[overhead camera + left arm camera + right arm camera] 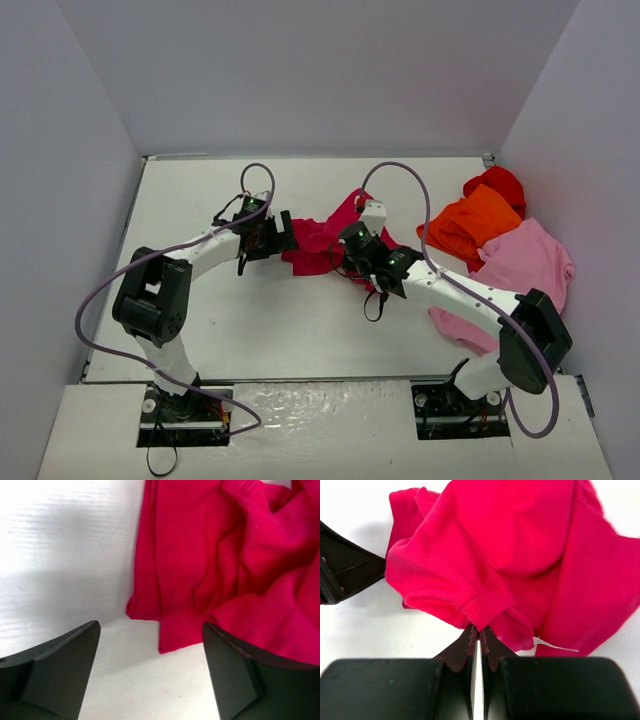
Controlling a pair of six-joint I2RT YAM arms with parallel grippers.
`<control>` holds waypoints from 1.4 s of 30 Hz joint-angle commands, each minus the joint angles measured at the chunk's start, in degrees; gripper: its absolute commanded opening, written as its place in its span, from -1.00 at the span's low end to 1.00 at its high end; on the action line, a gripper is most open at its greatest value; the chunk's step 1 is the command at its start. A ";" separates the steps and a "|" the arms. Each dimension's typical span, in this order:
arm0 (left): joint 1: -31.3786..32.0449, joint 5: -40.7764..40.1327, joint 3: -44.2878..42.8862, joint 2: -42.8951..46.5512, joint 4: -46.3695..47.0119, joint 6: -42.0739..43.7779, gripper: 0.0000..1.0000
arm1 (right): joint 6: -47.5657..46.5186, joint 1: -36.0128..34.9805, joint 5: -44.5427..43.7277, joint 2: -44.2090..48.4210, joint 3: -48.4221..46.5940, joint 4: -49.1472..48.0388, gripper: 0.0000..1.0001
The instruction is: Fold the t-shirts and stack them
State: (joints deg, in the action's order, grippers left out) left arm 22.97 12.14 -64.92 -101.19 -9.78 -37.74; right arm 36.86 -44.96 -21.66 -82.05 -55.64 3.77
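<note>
The crimson t-shirt lies crumpled on the white bench, about midway between the left and right edges and nearer the far edge than the near one. Both arms reach in to it, 1 from each side.

The left end effector sits at the shirt's left border, its jaws wide apart and holding nothing. In the left wrist view its 2 dark fingers frame bare bench and the lower left corner of the crimson cloth, which lies in soft ridges; neither finger touches the fabric there.

The right end effector is at the shirt's right side, closed tight on the cloth. In the right wrist view its fingertips pinch a stitched hem fold of the crimson t-shirt, and the fabric bunches up and fans out away from the grip. A small white tag pokes out of the cloth just to the right of the pinch. The other arm's end effector shows at the left border of that view, close beside the shirt.

3 more t-shirts are heaped toward the bench's far right corner, well apart from the crimson one: the bright red t-shirt farthest back, the orange t-shirt in front of it, and the light pink t-shirt spread along the right edge, touching the orange one.
</note>
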 commanded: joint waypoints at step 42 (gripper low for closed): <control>2.03 4.31 -2.35 -4.66 8.73 -3.21 0.84 | -36.46 5.01 -5.90 -0.21 -67.76 -0.65 -1.00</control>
State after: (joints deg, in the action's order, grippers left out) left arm 24.38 14.16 -65.80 -105.70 -4.73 -39.51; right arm 5.50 -40.14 -29.94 -85.66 -116.49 12.38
